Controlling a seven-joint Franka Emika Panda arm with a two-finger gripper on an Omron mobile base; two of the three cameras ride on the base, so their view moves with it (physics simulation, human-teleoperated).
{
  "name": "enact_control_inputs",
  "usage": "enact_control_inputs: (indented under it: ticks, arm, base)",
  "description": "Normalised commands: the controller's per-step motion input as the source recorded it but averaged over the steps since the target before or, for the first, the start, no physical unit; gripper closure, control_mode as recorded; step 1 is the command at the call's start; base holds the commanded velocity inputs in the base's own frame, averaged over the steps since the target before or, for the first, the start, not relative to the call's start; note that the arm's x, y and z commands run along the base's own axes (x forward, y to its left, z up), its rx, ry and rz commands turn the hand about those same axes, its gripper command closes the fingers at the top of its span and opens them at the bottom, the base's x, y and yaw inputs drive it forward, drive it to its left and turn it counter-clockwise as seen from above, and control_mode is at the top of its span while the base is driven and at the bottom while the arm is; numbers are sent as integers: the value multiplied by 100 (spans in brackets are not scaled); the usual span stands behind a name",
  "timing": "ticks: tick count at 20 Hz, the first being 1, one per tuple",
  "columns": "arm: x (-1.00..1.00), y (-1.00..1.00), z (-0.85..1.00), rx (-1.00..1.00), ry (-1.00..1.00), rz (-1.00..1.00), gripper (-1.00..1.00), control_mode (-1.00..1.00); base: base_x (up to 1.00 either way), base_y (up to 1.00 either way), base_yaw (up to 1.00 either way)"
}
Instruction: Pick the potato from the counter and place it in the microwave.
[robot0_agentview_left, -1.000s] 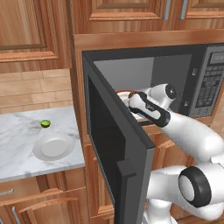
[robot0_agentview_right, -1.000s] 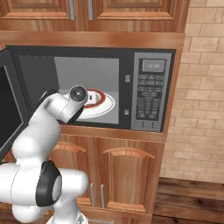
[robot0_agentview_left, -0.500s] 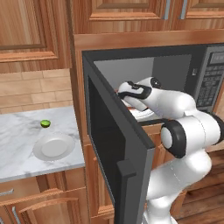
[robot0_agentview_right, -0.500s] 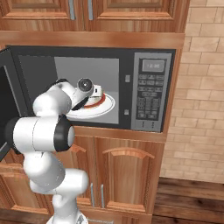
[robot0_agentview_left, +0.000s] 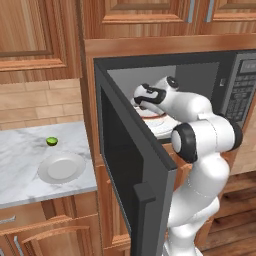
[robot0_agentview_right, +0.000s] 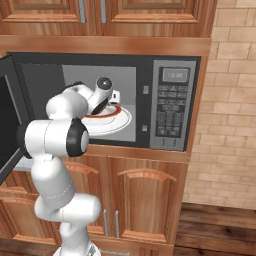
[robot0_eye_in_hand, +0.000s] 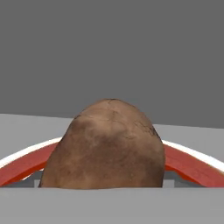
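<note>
Hand view is showing the lumpy brown potato (robot0_eye_in_hand: 106, 146) looming close, with the red-rimmed white plate (robot0_eye_in_hand: 192, 166) curving behind it and the microwave's grey inner wall beyond. Whether the two-finger gripper (robot0_agentview_left: 141, 98) is clamping the potato or has let go, I cannot tell, since its fingertips are hidden. Further back, the white arm is reaching into the big black microwave (robot0_agentview_right: 175, 102), over the plate. Out on the white-grey marbled counter (robot0_agentview_left: 20, 150) a small white dish (robot0_agentview_left: 62, 167) and a bright green fruit (robot0_agentview_left: 51, 141) are sitting. The risk I am seeing: released off-centre, the rounded potato could roll off the plate's rim.
</note>
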Motion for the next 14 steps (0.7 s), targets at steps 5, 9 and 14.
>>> enact_control_inputs:
  ticks: [5, 9, 14]
  arm:
    - [-8, -2, -55, -1, 9, 0, 100, -100]
    - [-49, -1, -48, 0, 1, 0, 100, -100]
    - [-35, 0, -47, 0, 0, 0, -100, -100]
  base:
    - [0, 0, 0]
    - [0, 0, 0]
    - [0, 0, 0]
